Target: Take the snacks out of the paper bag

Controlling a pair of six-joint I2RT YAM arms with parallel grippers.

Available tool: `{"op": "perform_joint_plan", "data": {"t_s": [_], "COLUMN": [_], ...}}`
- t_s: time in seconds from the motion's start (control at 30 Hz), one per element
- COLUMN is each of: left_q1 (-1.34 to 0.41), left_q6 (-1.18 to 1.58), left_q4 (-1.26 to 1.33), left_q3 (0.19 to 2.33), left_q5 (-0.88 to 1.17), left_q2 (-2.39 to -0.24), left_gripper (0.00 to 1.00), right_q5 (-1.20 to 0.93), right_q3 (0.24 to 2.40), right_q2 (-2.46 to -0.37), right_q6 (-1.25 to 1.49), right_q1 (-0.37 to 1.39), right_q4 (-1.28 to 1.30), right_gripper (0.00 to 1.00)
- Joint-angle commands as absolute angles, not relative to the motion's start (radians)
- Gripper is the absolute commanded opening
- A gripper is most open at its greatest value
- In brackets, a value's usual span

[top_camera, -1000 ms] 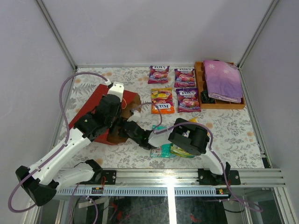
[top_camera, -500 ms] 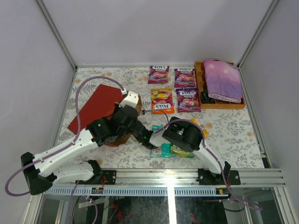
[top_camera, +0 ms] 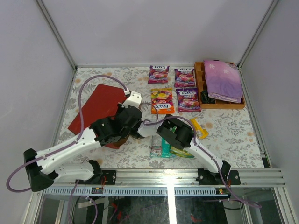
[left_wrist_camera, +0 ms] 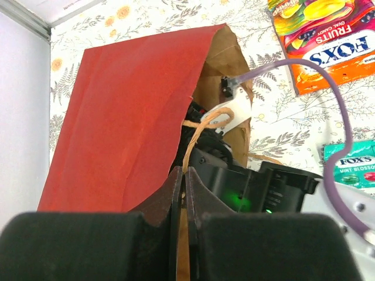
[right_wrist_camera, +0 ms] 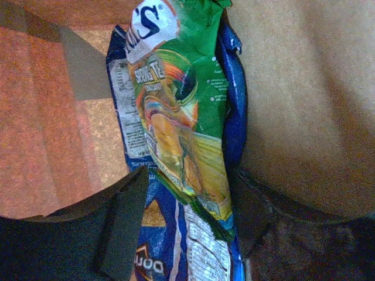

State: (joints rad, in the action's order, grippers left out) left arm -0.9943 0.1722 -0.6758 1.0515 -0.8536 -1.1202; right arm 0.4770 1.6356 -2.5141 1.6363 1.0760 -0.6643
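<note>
1. Top external view shows the red paper bag [top_camera: 96, 106] lying flat on the left part of the desk [top_camera: 243, 133], with its mouth turned toward the middle.
2. Seven snacks lie outside it on the desk: three purple pouches [top_camera: 185, 77], one orange pouch [top_camera: 162, 101], a mint-green pouch [top_camera: 163, 148] near the front edge, a green-yellow pouch beside it and a small yellow bar [top_camera: 199, 128].
3. The left gripper [left_wrist_camera: 183, 178] is fully closed on the cord handle [left_wrist_camera: 205, 124] and lifts the mouth of the bag, so the brown inner side is visible.
4. The right gripper [right_wrist_camera: 187, 213] is inside the bag. Its jaws stand apart, one on each side of a green-yellow pouch [right_wrist_camera: 176, 117] that lies on top of the blue Doritos bag [right_wrist_camera: 233, 117]. The jaws look close against the packs, but I cannot tell if they press on them yet.
5. In my judgement the task is more than half done — at least these two snacks are left inside. The deeper part of the bag is not shown, so there may be more.
6. The wooden tray [top_camera: 200, 88] with the folded purple cloth [top_camera: 222, 79], at the far right, is not part of the work.
</note>
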Motion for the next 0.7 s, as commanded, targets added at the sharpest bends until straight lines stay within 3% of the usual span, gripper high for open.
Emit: {"op": "perform_joint_plan", "data": {"t_s": [0.0,0.23,0.4,0.67], "left_q1": [-1.002,-1.000,-1.000,-0.997], "left_q6": [0.202,0.197,0.190,0.205], "left_q4": [-0.667,-0.650,-0.622,-0.622], "left_q3": [1.090,1.044,1.001,0.988], "left_q5": [-0.863,-0.906,-0.972,-0.985], "left_q2": [-1.090,-1.051,-1.022,-1.000], "left_gripper": [0.00,0.00,0.00,0.00], "right_q5": [0.448,0.471,0.411,0.201], "right_q3": [1.753,1.594,1.343,1.084], "right_q2": [-2.616,-2.487,-2.275,-2.023], "right_q6": [1.629,1.463,1.324,1.239], "right_q1": [1.074,1.075,1.076,1.095], "right_q4": [-0.506,-0.655,-0.761,-0.634], "right_gripper": [0.59,0.02,0.00,0.00]}}
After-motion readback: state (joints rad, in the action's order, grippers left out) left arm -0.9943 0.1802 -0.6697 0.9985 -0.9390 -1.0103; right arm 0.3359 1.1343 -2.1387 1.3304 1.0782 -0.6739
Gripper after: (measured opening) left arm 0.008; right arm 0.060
